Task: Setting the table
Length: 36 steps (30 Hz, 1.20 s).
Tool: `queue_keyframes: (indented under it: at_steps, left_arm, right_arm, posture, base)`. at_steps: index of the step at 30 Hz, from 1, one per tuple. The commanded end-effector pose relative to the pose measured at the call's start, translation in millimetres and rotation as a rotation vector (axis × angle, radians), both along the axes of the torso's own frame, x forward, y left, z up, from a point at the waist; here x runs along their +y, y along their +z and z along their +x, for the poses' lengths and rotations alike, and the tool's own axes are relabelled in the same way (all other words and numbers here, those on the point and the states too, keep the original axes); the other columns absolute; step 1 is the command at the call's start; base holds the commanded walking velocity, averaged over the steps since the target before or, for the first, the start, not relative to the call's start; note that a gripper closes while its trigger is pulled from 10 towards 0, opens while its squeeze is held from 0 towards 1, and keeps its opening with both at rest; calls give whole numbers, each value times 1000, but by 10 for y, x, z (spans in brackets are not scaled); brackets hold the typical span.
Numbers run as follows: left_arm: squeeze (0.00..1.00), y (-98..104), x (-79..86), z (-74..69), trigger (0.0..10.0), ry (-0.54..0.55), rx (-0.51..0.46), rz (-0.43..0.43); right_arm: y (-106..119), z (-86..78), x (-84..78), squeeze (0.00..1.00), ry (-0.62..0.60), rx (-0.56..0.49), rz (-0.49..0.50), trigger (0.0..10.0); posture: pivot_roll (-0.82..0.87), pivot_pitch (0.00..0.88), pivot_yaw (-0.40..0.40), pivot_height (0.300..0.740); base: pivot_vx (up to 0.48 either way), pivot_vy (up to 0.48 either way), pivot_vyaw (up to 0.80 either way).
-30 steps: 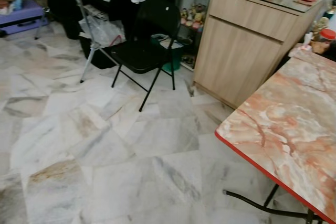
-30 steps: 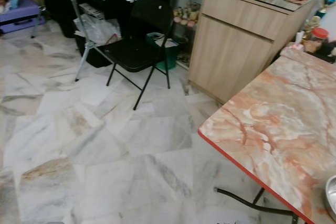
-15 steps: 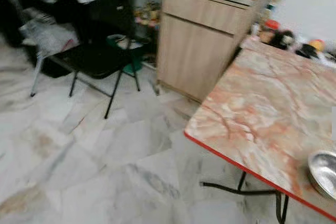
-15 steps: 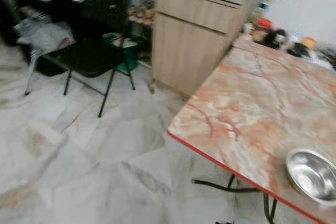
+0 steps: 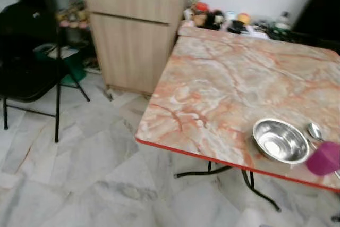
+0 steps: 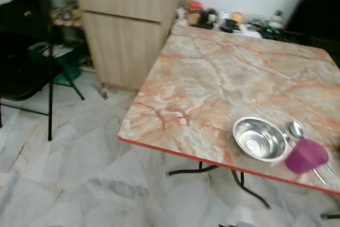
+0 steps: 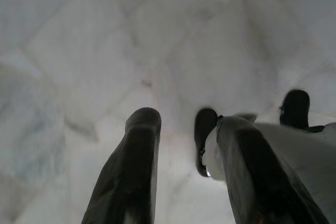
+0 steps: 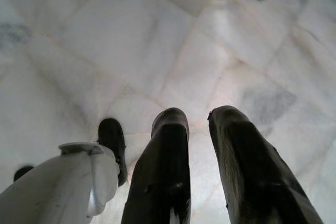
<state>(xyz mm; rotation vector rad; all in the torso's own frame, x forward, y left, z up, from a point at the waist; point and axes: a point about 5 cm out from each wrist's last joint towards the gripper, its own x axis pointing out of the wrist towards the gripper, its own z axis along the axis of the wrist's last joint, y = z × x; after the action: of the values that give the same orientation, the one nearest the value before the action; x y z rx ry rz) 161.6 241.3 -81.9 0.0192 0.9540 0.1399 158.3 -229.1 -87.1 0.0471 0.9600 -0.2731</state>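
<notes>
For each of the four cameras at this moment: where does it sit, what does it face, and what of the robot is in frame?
Left eye view: head, looking down at the marble table, steel bowl, purple cup, spoon.
Right eye view: same scene, shifted sideways.
Left wrist view: looks down along the left gripper at floor tiles, a robot leg beside.
Right wrist view: right gripper over the floor, leg likewise.

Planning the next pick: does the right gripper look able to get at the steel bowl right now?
Probably not yet. The right gripper hangs low, pointing at the floor tiles, while the bowl sits up on the table near its red edge. Nothing blocks the bowl; the arm must lift first.
</notes>
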Motion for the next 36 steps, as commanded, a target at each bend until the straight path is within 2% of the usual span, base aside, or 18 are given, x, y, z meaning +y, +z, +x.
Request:
queue_keyframes:
  at_steps: [1, 11, 18, 36]
  left_arm:
    - [0, 47, -402, 301, 10000, -216, -10, 3]
    - [0, 45, -391, 296, 10000, -215, -5, 6]
    - [0, 40, -387, 283, 10000, -231, -1, 16]
    - [0, 56, -345, 301, 10000, -232, 1, 19]
  right_arm:
    - [79, 343, 381, 0, 42, -66, 172, 10000]
    - [81, 346, 377, 0, 48, -66, 170, 10000]
    - [92, 369, 399, 0, 54, -84, 168, 10000]
    - [79, 360, 475, 0, 50, -87, 189, 10000]
  posture:
    - [202, 142, -140, 740]
    - [205, 140, -139, 740]
    - [207, 127, -130, 740]
    - [210, 110, -106, 740]
  base:
    - [0, 0, -781]
    - [0, 0, -758]
    - [0, 0, 0]
    - [0, -416, 0]
